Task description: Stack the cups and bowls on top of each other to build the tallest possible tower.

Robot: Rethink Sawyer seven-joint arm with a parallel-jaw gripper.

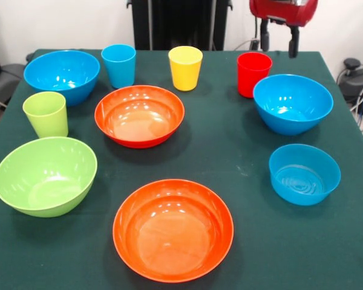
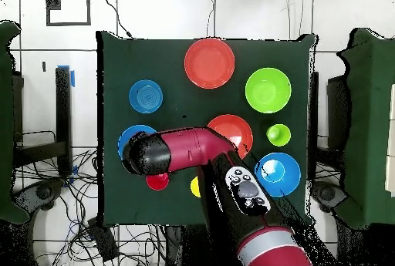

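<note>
You have nothing stacked: every cup and bowl sits apart on the dark green surface [image 1: 230, 145]. In the front view, the blue cup [image 1: 119, 64], yellow cup [image 1: 186, 67] and red cup [image 1: 253, 73] line the top of the frame, with a deep blue bowl [image 1: 62, 75] at upper left and another deep blue bowl [image 1: 293, 103] at right, just beside the red cup. The lime green cup [image 1: 46, 113] stands at left, above the lime green bowl [image 1: 45, 175]. One orange bowl [image 1: 140, 115] sits in the middle and the second orange bowl [image 1: 173, 229] at bottom centre. The smaller blue bowl [image 1: 304, 173] lies at lower right. Your hand [image 1: 279, 38] hangs at the top right edge, above the red cup, touching nothing; its two dark fingers [image 1: 294, 41] hang apart with nothing between them. From overhead, the red arm [image 2: 193, 149] reaches left across the lower surface.
</note>
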